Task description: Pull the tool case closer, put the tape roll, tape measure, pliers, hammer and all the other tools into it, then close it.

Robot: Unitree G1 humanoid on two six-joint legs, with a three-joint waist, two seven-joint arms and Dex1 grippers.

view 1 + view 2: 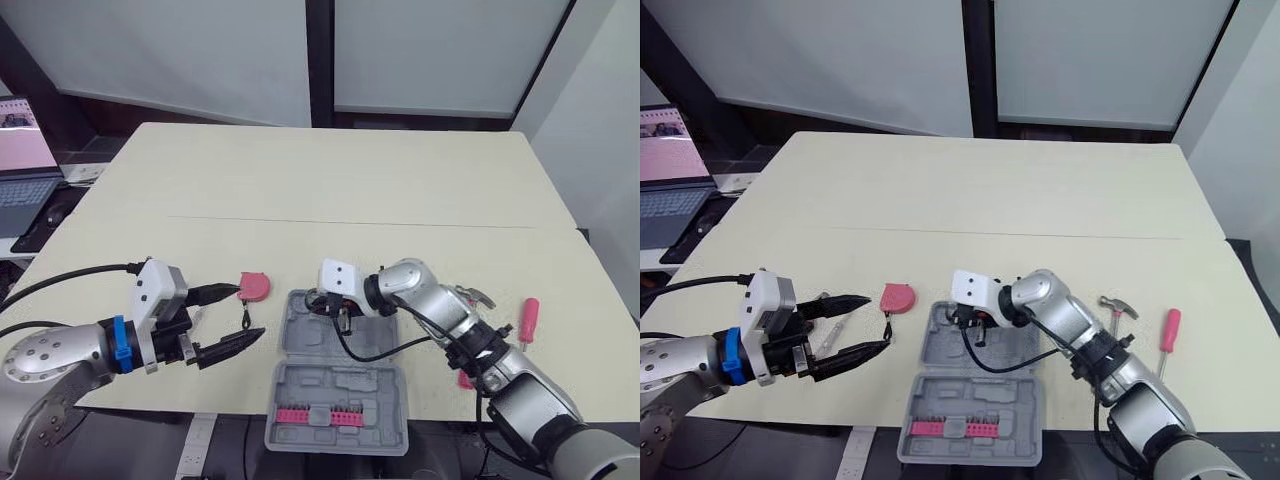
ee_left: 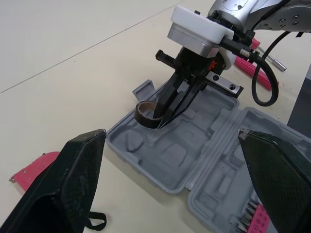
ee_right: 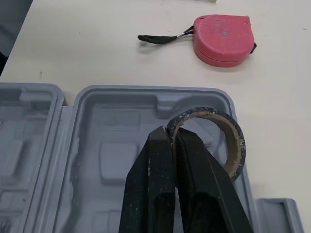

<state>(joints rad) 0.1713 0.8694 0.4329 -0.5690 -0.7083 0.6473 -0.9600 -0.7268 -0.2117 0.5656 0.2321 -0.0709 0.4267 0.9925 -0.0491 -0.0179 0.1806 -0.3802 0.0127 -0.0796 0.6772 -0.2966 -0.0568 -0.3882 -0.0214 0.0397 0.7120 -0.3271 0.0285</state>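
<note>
Setting: a pale counter [image 1: 350, 190] with a grey tool case [image 1: 300, 340] lying open at its near edge, both halves flat, the hinge running left to right.

Tool case: the far half holds empty moulded recesses. The near half carries a strip of pink bits [image 1: 318, 416] and appears to reach past the counter's near edge.

Right gripper [image 3: 171, 136]: fingers pressed together on the wall of the dark tape roll [image 3: 237, 145], holding it roughly flat over the left part of the case's far half, low above a recess or just touching it; which one cannot be told.

Left gripper [image 1: 250, 312]: fingers wide apart and holding nothing, hovering left of the case, just near of the pink tape measure [image 1: 255, 286].

Tape measure: on the counter, just left of the case's far corner, its black wrist loop trailing toward the left gripper.

Other tools: a hammer [image 1: 1118, 304] and a pink-handled screwdriver [image 1: 528, 318] lie on the counter to the right of the case.

Risk, roll: if it is let go off-centre it may rest on a ridge or roll away, and later stop the lid from shutting.

Risk, case: a downward push on the overhanging near half could tip it off the counter.

Risk, loop: the wrist loop could snag a left finger and drag the tape measure.
</note>
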